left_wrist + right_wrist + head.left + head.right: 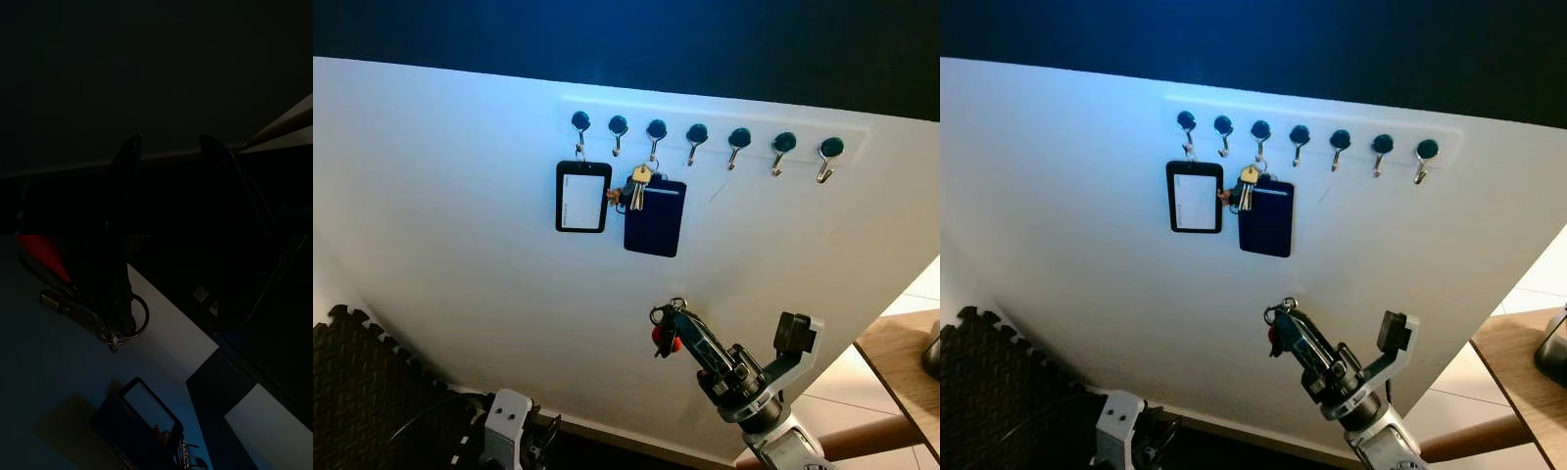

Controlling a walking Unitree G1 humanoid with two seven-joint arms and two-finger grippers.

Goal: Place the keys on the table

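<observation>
A: What is the right hand (668, 321) carrying?

B: A small bunch of keys (664, 331) with a red tag and a split ring, pinched between its two black fingers. The ring pokes out past the fingertips in the right wrist view, so the fingers are narrow and clamped on the bunch.

A: So the pick-up is done?

B: I'd judge so. The hand is held up in front of the white wall, and the row of hooks (697, 133) sits well above it. Up there, beyond the fingertips, hang a black badge holder (582, 196), a dark blue card pouch (656, 217) and another set of brass keys (639, 183).

A: And the bench?

B: A corner of wooden bench (901, 364) shows off to the hand's right, somewhat lower and well apart from it. The carry is the step in hand.

A: What does the next move need?

B: Probably a turn toward that wooden top, then lowering the bunch over bare wood before the fingers part. Something dark stands at the bench edge, so aim beside it.

A: The left hand (171, 147)?

B: Idle and low in shadow, fingers spread apart, nothing between them.
</observation>
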